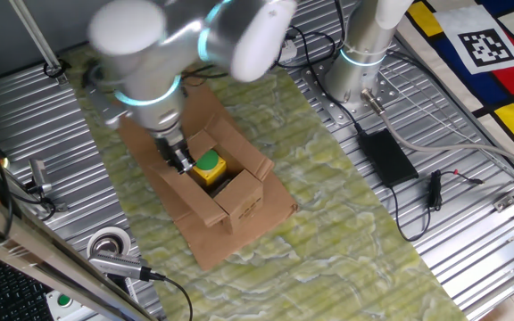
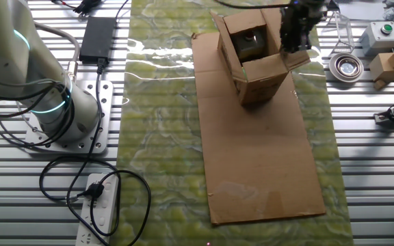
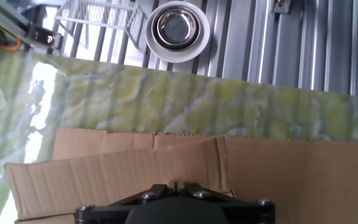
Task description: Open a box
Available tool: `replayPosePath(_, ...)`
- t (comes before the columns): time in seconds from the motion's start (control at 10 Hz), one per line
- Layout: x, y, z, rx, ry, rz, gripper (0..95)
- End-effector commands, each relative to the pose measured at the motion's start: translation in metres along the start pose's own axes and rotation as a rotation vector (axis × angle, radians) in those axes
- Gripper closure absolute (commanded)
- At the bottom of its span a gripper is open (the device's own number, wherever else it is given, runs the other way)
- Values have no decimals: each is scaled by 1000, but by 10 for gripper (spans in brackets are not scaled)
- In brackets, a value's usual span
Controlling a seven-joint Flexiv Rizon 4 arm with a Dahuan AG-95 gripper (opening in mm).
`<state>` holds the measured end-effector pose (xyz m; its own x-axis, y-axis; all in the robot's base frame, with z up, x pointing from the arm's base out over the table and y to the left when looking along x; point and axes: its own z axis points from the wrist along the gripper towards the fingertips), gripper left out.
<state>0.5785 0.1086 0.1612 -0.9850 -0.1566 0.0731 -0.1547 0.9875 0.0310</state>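
The box (image 1: pixel 226 192) is a small brown carton that stands on a large flat cardboard sheet (image 1: pixel 205 245), with its top flaps spread open. A yellow and green object (image 1: pixel 209 168) lies inside. In the other fixed view the box (image 2: pixel 255 72) is at the top centre. My gripper (image 1: pixel 180 160) hangs at the box's rim, its fingers together by one side flap (image 2: pixel 297 60). In the hand view the gripper (image 3: pixel 174 185) shows at the bottom edge with a cardboard flap (image 3: pixel 104 180) right beyond it. I cannot tell whether the fingers touch the flap.
A set of nested bowls and a wire basket (image 3: pixel 101 18) lie on the metal table beyond the green mat (image 3: pixel 166 99). A power adapter (image 2: pixel 98 35), cables and a power strip (image 2: pixel 101 212) lie near the arm's base (image 2: pixel 67 116). A green-button box (image 2: pixel 383 34) stands at the right.
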Motion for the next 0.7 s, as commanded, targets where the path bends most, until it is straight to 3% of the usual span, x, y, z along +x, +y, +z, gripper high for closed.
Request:
replayPosePath(0.1, 3, 0, 0, -21, -19, 12, 950)
replayPosePath(0.2, 3, 0, 0, -22, -20, 19, 950)
replayPosePath(0.5, -20, 14, -2, -43, -33, 58, 950)
replayPosePath(0.7, -26, 17, 2, -46, -40, 71, 950)
